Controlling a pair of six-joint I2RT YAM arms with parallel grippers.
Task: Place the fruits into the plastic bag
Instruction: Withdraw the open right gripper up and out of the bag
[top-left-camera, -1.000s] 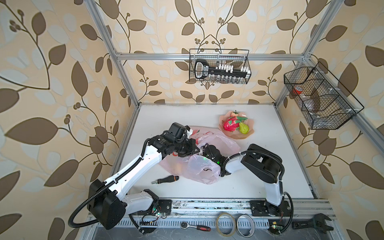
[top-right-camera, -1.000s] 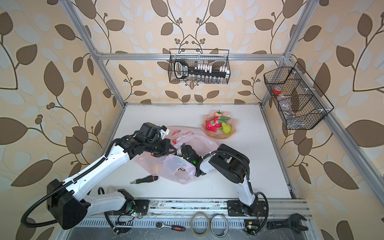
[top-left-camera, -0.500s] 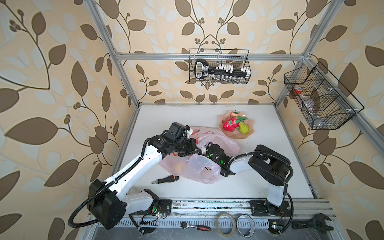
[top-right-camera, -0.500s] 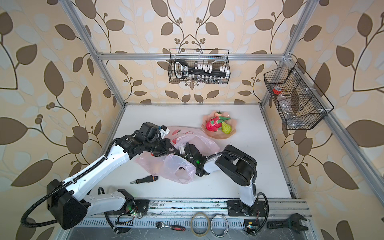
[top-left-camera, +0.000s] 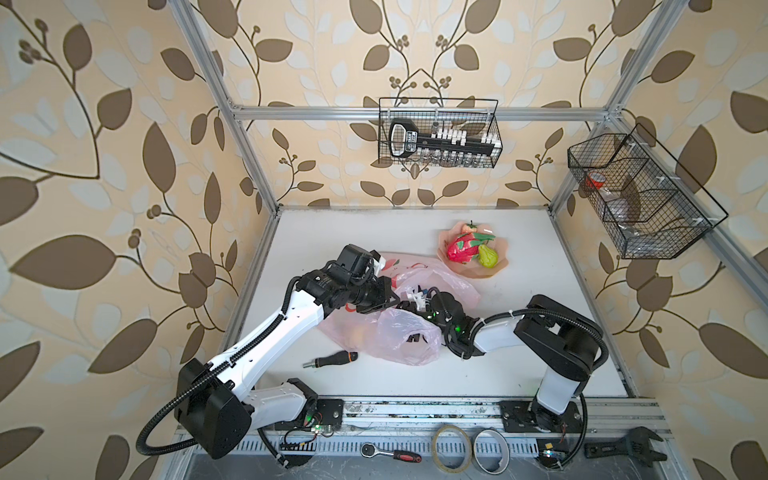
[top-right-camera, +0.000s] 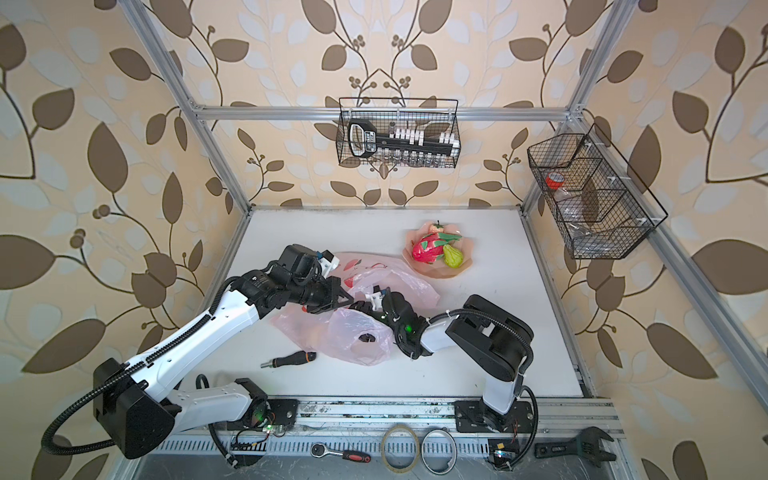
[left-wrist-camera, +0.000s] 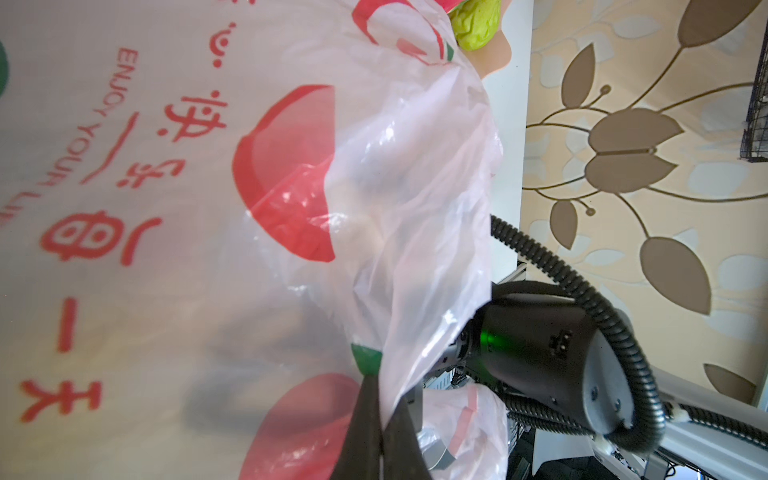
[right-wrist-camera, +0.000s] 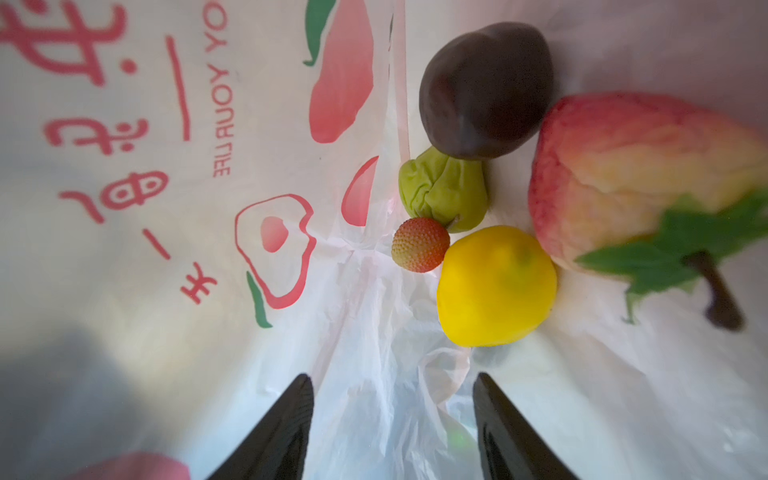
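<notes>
The pale-pink plastic bag (top-left-camera: 407, 332) lies crumpled mid-table. My left gripper (left-wrist-camera: 380, 390) is shut on its thin edge and holds that edge up. My right gripper (right-wrist-camera: 392, 375) is open inside the bag, nothing between its fingers. Beyond it on the bag's floor lie a dark plum (right-wrist-camera: 484, 89), a wrinkled green fruit (right-wrist-camera: 442, 189), a lychee (right-wrist-camera: 419, 245), a lemon (right-wrist-camera: 496, 286) and a pink-yellow fruit with a green leaf (right-wrist-camera: 631, 174). In both top views the dragon fruit (top-left-camera: 461, 251) and the pear (top-left-camera: 488, 259) sit outside the bag on a plate.
The peach-coloured plate (top-left-camera: 494, 272) stands behind the bag to the right. A black screwdriver (top-left-camera: 332, 359) lies in front of the bag. Wire baskets (top-left-camera: 438, 133) hang on the back and right walls. Tape rolls (top-left-camera: 451, 446) and hand tools rest on the front rail.
The right arm's elbow has swung to the right and its wrist has drawn back a little from the bag. The left arm and the bag's held edge have stayed put.
</notes>
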